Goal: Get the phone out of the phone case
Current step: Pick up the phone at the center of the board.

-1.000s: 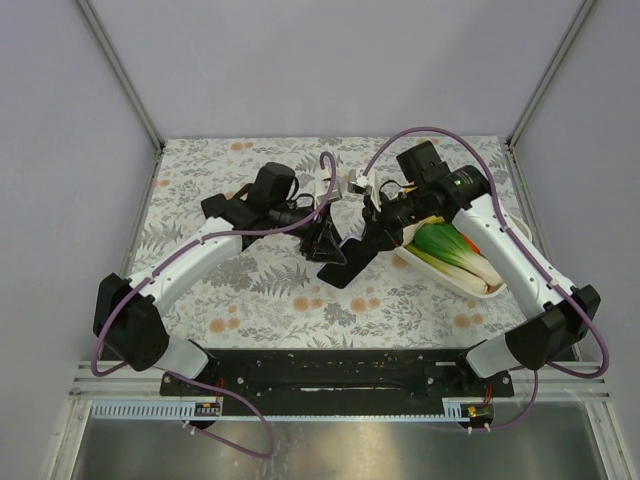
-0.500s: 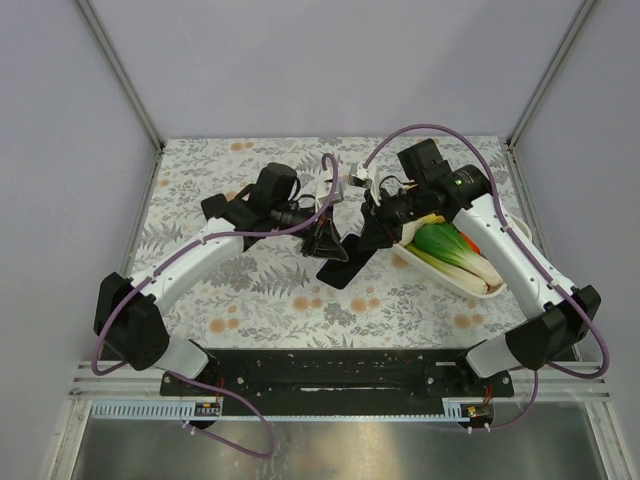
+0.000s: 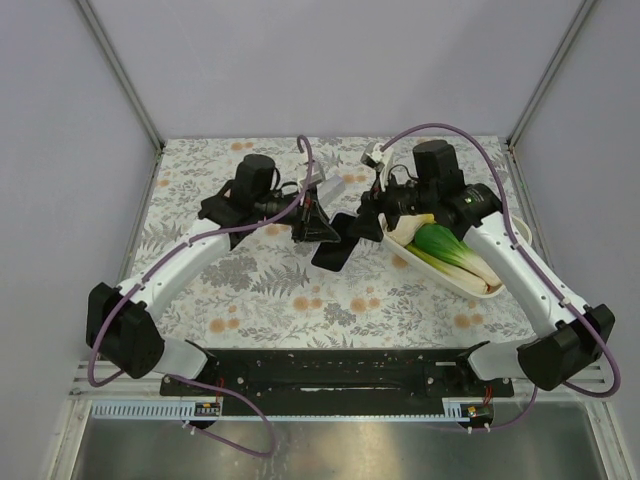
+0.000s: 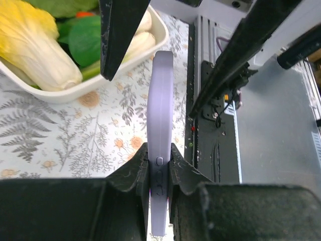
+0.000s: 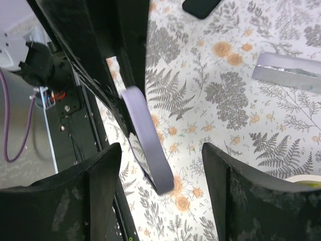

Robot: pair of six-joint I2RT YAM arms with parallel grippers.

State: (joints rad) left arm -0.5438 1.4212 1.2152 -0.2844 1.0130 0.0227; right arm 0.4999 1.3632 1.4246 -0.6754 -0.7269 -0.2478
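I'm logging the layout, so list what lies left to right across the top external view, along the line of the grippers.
left gripper, shut on the lavender phone case → black phone → right gripper, open → white tray of vegetables

A table under a cloth printed with ferns and flowers carried a white oblong dish on its right side. In the dish lay a pale yellow-and-white cabbage, green leaves just beside it, and a small red-orange piece partly hidden behind them.
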